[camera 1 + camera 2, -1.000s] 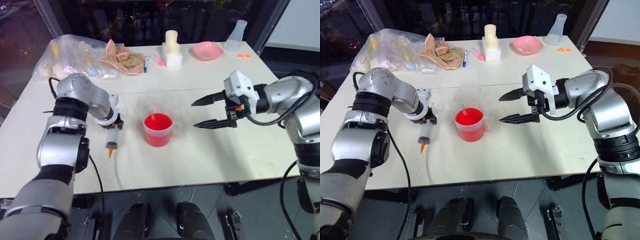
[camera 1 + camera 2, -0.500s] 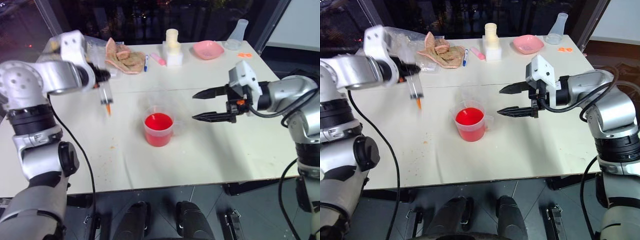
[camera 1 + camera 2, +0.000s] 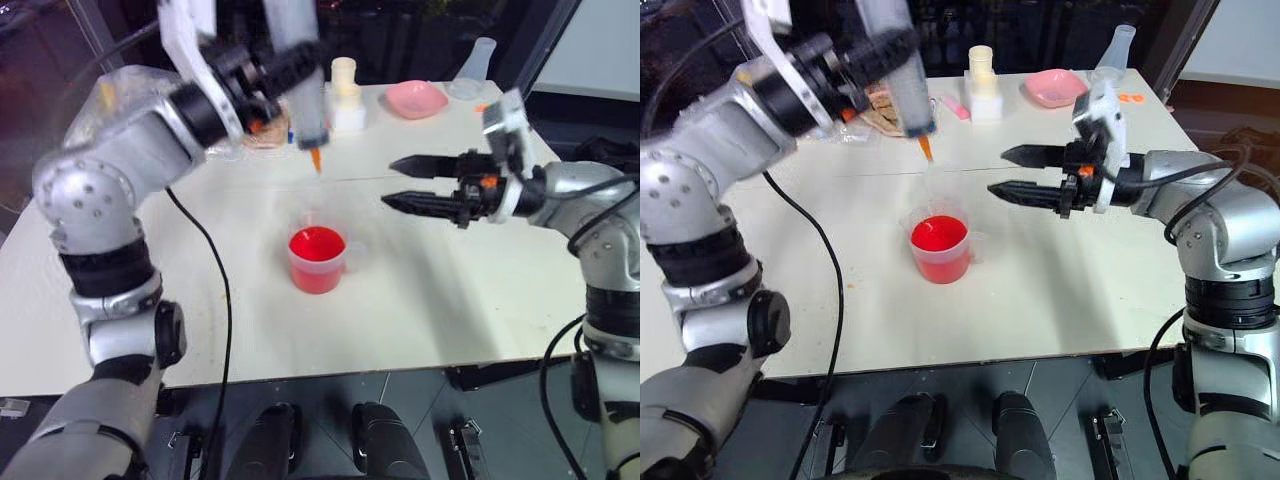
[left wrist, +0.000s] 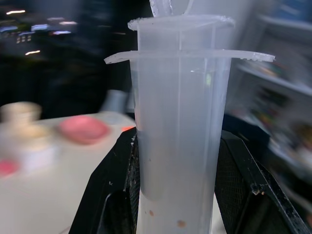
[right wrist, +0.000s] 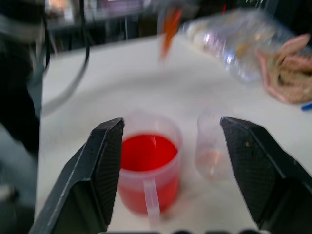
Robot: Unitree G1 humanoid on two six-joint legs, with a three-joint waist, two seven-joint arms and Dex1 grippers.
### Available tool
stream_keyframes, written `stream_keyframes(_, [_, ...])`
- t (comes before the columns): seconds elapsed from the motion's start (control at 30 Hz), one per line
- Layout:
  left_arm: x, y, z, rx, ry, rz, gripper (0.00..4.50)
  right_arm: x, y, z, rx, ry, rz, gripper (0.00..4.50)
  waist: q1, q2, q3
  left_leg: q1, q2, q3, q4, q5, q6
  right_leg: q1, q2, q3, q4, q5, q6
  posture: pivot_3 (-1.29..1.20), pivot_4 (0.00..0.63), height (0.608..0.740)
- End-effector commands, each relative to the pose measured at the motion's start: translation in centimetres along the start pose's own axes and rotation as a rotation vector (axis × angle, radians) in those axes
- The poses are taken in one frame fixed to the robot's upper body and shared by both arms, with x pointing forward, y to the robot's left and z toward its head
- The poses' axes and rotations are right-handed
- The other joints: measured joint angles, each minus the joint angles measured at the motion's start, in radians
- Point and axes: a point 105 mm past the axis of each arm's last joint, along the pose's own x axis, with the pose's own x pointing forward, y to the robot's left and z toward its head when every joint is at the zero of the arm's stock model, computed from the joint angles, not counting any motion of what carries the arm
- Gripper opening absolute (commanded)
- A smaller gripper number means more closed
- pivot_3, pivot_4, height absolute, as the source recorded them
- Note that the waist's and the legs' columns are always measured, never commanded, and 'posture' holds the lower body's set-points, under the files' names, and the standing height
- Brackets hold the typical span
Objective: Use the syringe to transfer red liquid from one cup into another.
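The counter (image 3: pixel 450 300) carries the handled cup (image 3: pixel 318 262) of red liquid (image 3: pixel 317 243) near its middle, with a clear cup (image 5: pixel 212 144), faint and hard to make out, just behind it. The left claw (image 3: pixel 285 65) is clenched on the syringe (image 3: pixel 300 70), held high with its orange tip down above the cups. The right claw (image 3: pixel 405 183) hangs released beside the cups, pointing toward them.

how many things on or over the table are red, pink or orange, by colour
red: 1, the red liquid in the handled cup
pink: 2, the bowl and the small tube
orange: 2, the tip of the syringe and the small piece at the back right of the table
total: 5
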Motion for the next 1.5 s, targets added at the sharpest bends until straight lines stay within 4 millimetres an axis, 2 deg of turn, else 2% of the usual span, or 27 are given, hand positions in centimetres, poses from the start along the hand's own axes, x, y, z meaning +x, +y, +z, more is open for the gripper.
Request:
stream_keyframes(0.03, [-0.5,-2.0,-0.9,0.124,-0.015,-0.133,1.5,-0.5,0.2,3.0,-0.002,-0.116,-0.015,3.27,-0.006,0.0,0.0,0.0,0.0,0.0,0.0,-0.001,0.001,0.0,0.0,0.0,0.0,0.0,0.0,0.0,0.15,0.74])
stream_keyframes(0.17, [-1.4,-1.8,-5.6,0.259,0.087,-0.159,1.5,-0.6,0.5,4.5,0.046,-0.19,-0.013,3.27,-0.01,0.0,0.0,0.002,0.001,0.001,-0.002,-0.002,0.004,0.001,0.0,0.001,0.0,0.0,-0.001,0.0,0.15,0.74])
stream_keyframes(0.27, [-1.9,-1.4,-7.6,0.294,0.089,-0.145,1.5,-0.4,0.9,4.9,0.069,-0.212,0.0,3.27,-0.007,0.0,0.0,0.001,0.001,0.001,-0.001,-0.003,0.006,0.001,0.0,0.001,-0.001,0.0,-0.001,0.0,0.15,0.74])
stream_keyframes(0.33, [-2.0,-1.4,-8.1,0.313,0.07,-0.138,1.5,-0.2,1.1,5.0,0.086,-0.219,0.006,3.27,-0.006,0.0,0.0,0.001,0.001,0.001,-0.001,-0.004,0.008,0.001,0.0,0.001,-0.002,0.0,-0.001,0.0,0.15,0.74])
stream_keyframes(0.53, [-2.1,-0.9,-8.5,0.357,-0.013,-0.077,1.5,0.2,2.3,5.7,0.245,-0.248,0.099,3.27,-0.004,0.0,0.0,0.001,0.001,0.001,-0.001,-0.004,0.009,0.001,-0.001,0.001,-0.002,0.0,-0.001,0.0,0.15,0.74])
stream_keyframes(0.83, [-2.2,-0.7,-9.7,0.342,-0.029,-0.039,1.5,1.7,4.5,5.7,0.286,-0.231,0.211,3.27,-0.008,0.0,0.0,0.001,0.001,0.002,-0.001,-0.004,0.01,0.001,0.0,0.001,-0.002,0.0,-0.001,0.0,0.15,0.74])
stream_keyframes(1.2, [-2.1,-0.5,-9.9,0.341,-0.033,-0.014,1.5,4.2,4.7,5.0,0.298,-0.216,0.214,3.27,-0.007,0.0,0.0,0.001,0.001,0.002,-0.001,-0.004,0.01,0.001,0.0,0.0,-0.002,0.0,-0.001,0.0,0.15,0.74])
stream_keyframes(1.5, [-2.0,-1.4,-10.5,0.317,-0.02,-0.044,1.5,5.9,4.7,4.8,0.278,-0.21,0.22,3.27,-0.009,0.0,0.0,0.001,0.001,0.002,-0.001,-0.004,0.01,0.001,0.0,0.0,-0.002,0.0,-0.001,0.0,0.15,0.74])
